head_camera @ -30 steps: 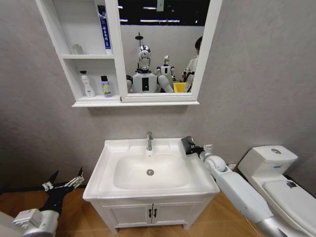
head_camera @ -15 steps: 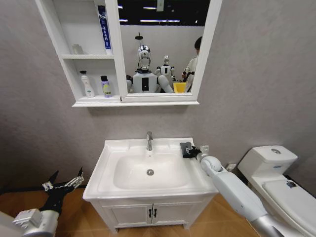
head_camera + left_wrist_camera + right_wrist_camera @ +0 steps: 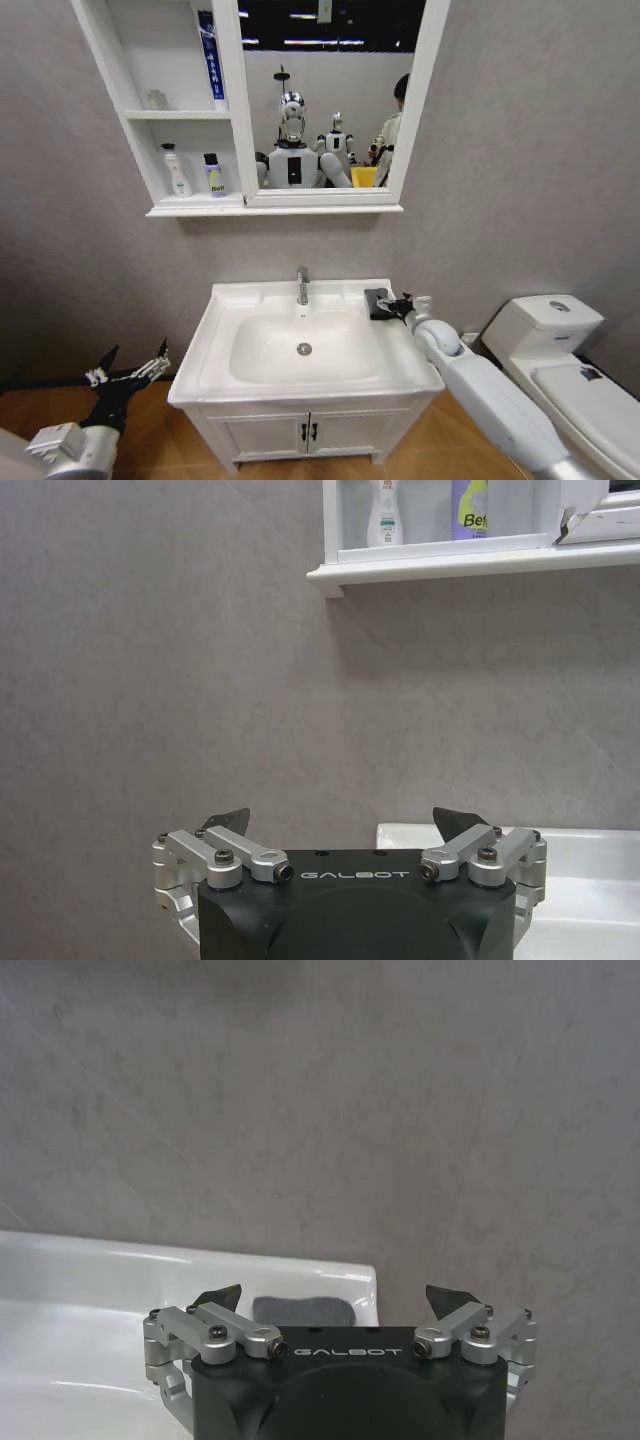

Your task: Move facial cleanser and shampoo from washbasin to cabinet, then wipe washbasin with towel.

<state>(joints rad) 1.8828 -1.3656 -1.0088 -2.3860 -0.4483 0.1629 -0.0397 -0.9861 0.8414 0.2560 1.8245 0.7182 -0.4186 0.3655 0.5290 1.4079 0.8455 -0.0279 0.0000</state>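
now the right gripper [image 3: 404,303] stands wide open just beside the towel [image 3: 378,302], released on the washbasin [image 3: 300,385] rim; the left gripper [image 3: 128,372] waits open.

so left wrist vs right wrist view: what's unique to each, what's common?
Left wrist alone: the cabinet bottom shelf holding a white bottle and a purple bottle, with the left gripper open, low and left of the washbasin. Right wrist alone: the towel lying on the washbasin's back right corner, with the open right gripper just short of it. Both: a white stretch of washbasin rim and the grey wall.
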